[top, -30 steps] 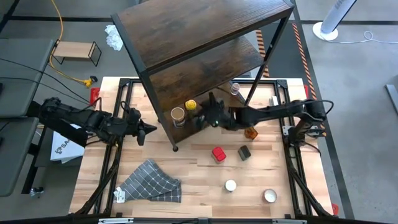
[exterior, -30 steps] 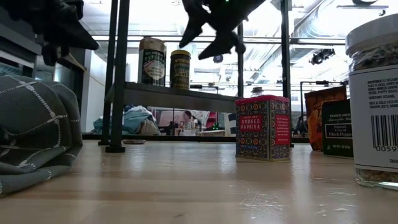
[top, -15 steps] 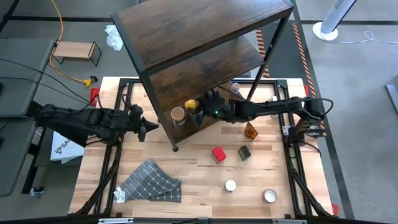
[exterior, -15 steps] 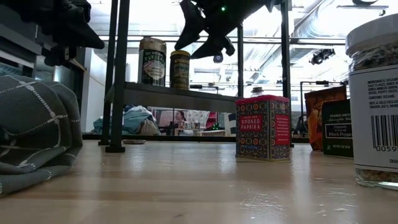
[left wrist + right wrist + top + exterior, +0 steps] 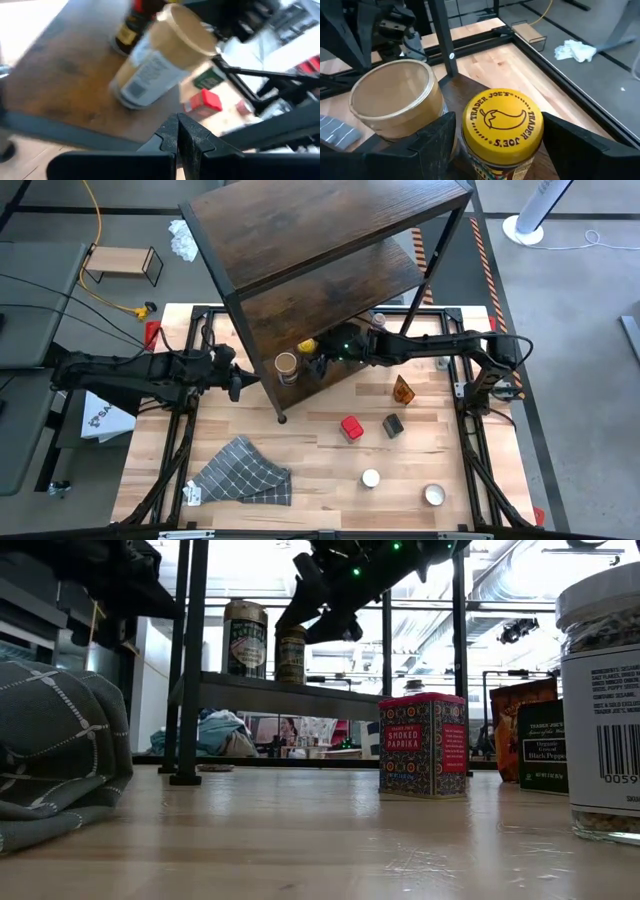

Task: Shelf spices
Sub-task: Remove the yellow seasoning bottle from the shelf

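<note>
High view: right gripper (image 5: 318,358) reaches under the shelf (image 5: 300,240) at the yellow-lidded jar (image 5: 307,346); the tan-lidded jar (image 5: 286,364) stands beside it near the lower board's front edge. Left gripper (image 5: 240,383) is clenched, empty, just off the shelf's front leg.
Low view: both jars on the lower board — red tin (image 5: 423,745) on the table.
Right wrist view: fingers (image 5: 437,135) spread either side of the yellow lid, not gripping.

Shelf (image 5: 330,240) board hides yellow-lidded jar (image 5: 307,347) partly.
</note>
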